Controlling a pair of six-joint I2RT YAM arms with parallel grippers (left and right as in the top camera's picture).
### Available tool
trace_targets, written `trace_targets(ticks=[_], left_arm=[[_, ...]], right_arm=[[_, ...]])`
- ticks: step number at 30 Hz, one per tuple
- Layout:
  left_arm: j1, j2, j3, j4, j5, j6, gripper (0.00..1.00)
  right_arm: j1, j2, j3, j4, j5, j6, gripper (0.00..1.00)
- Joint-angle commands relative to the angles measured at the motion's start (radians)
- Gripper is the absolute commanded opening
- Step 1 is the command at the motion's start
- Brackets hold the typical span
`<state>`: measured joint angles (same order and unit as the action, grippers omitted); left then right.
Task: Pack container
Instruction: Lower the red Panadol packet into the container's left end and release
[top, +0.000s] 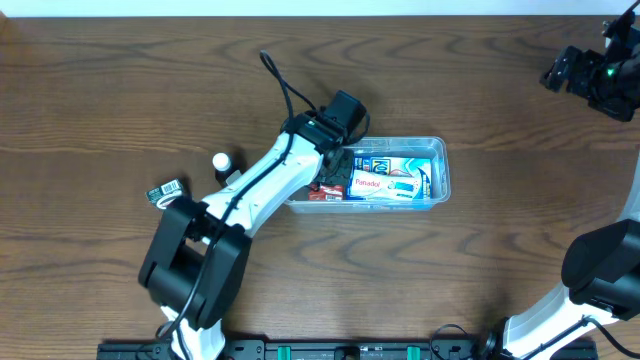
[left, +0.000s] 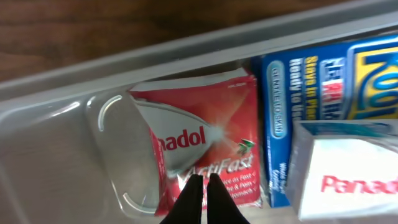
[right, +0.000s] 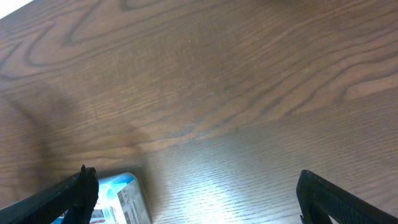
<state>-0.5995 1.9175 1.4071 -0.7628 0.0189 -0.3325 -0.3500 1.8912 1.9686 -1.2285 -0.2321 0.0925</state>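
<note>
The clear container (top: 400, 140) sits mid-table; its wall also shows in the left wrist view (left: 186, 50). Inside lie a red Panadol ActiFast packet (left: 211, 137), a blue box (left: 311, 93) and a white Panadol box (top: 385, 185). My left gripper (left: 203, 180) is shut and empty. It is down inside the container's left end (top: 343, 155), with its tips just over the red packet. My right gripper (top: 565, 72) is open and empty, raised at the far right back. In its own view (right: 196, 177) only the container's corner (right: 127, 183) shows.
A small white round bottle (top: 221, 160) and a small dark packet (top: 165, 191) lie on the wood table left of the container. The left arm's cable loops above the container's back left.
</note>
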Motion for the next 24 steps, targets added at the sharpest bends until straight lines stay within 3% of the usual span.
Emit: trace_targets(ticks=[1,24], left_arm=[[0.0,0.029,0.003,-0.008,-0.012,0.008,0.06],[0.0,0.103,0.016,-0.011,-0.005,-0.002,0.06]], right_arm=[[-0.005,-0.024,0.013,0.002,-0.004,0.007,0.99],[-0.005,-0.024,0.014,0.003,-0.004,0.007,0.99]])
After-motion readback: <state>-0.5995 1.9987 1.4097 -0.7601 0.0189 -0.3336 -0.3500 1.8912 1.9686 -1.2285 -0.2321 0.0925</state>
